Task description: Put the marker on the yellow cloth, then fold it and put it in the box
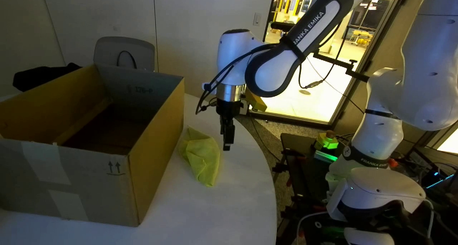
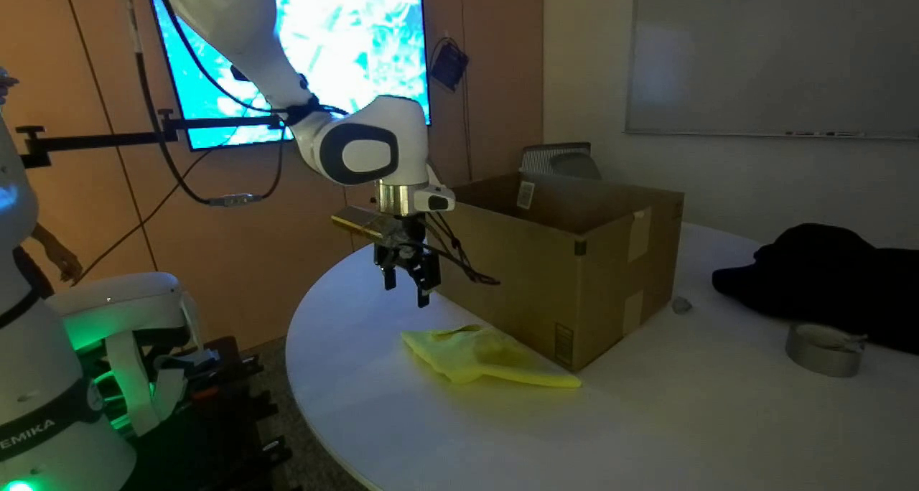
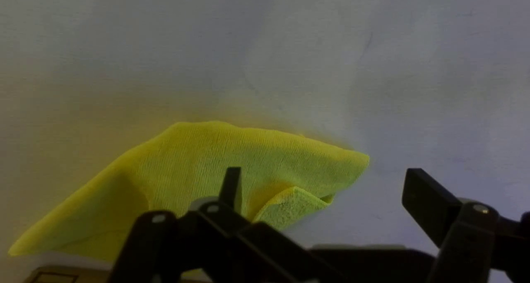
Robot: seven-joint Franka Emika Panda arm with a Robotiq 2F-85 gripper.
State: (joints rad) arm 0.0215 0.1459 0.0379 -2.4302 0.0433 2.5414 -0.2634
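Note:
The yellow cloth (image 1: 202, 159) lies crumpled and partly folded over on the white table, beside the box; it also shows in an exterior view (image 2: 488, 358) and in the wrist view (image 3: 186, 159). The box (image 1: 157, 155) is a large open-topped cardboard carton, also in an exterior view (image 2: 510, 283). My gripper (image 1: 227, 139) points down above the table near the cloth's end, apart from it. In the wrist view the gripper (image 3: 323, 171) has its fingers wide apart with nothing between them, one finger over the cloth. The marker does not show; it is hidden or out of view.
The white table (image 1: 214, 216) has a curved edge near the robot base. A grey tape roll (image 2: 823, 350), a small grey lump (image 2: 680, 305) and a black garment (image 2: 818, 276) are on the table beyond the box. A chair (image 1: 123, 53) stands behind the box.

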